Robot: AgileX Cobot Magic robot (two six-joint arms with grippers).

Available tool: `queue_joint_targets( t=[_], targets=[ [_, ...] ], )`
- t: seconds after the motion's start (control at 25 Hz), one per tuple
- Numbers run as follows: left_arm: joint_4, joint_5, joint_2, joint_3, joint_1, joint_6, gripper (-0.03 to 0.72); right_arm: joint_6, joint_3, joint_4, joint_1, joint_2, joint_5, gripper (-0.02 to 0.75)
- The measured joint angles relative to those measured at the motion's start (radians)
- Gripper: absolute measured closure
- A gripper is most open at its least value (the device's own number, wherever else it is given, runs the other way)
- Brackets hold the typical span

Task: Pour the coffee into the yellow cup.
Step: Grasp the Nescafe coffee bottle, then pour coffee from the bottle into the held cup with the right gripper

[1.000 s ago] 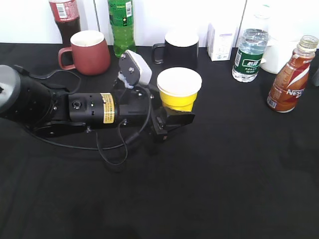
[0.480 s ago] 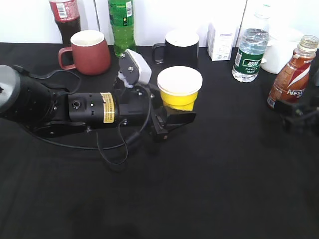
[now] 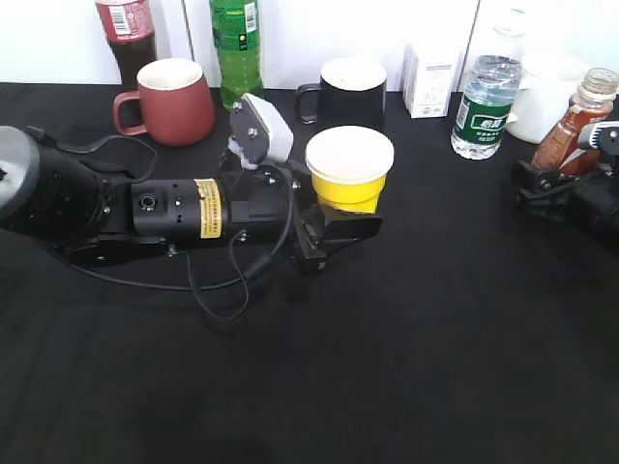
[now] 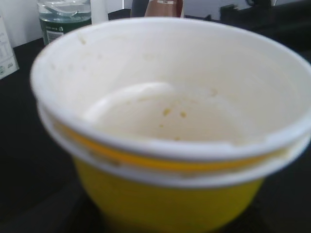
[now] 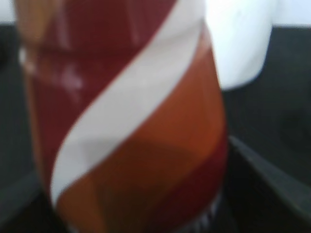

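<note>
I take the yellow cup (image 3: 349,171) as my landmark: it stands upright on the black table (image 3: 406,348), a little right of centre, and my left gripper (image 3: 334,232) reaches in from the left with its fingers clamped on the cup's lower wall. Through the left wrist camera I see the cup (image 4: 170,126) filling the frame, its white inside dry with a few small specks at the bottom. The coffee (image 3: 571,130) stands well to the right of the cup, near the table's far right edge, still upright. My right gripper (image 3: 542,184) has come in from the right and sits at the bottle's lower half; the right wrist camera shows the label (image 5: 131,116) very close and blurred between dark finger edges, but I cannot tell whether the fingers are pressing on it. Behind the cup stands a black mug (image 3: 350,89), to the cup's far left a red mug (image 3: 174,101), and to the right behind it a water bottle (image 3: 484,104).
</note>
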Motion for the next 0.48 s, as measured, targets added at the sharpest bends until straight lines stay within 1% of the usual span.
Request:
queue_joint_targets(
  t=[0.08, 0.12, 0.4, 0.48],
  targets=[
    [0.0, 0.0, 0.0, 0.0, 0.0, 0.0, 0.228, 0.0, 0.0, -0.004, 0.0, 0.026, -0.054, 0.183],
    [0.0, 0.0, 0.0, 0.0, 0.0, 0.0, 0.228, 0.0, 0.0, -0.003, 0.0, 0.03, -0.064, 0.203],
    [0.0, 0.0, 0.0, 0.0, 0.0, 0.0, 0.228, 0.0, 0.0, -0.011, 0.0, 0.03, -0.065, 0.203],
    [0.0, -0.03, 0.0, 0.0, 0.0, 0.0, 0.228, 0.0, 0.003, -0.039, 0.0, -0.016, -0.029, 0.203]
  ],
)
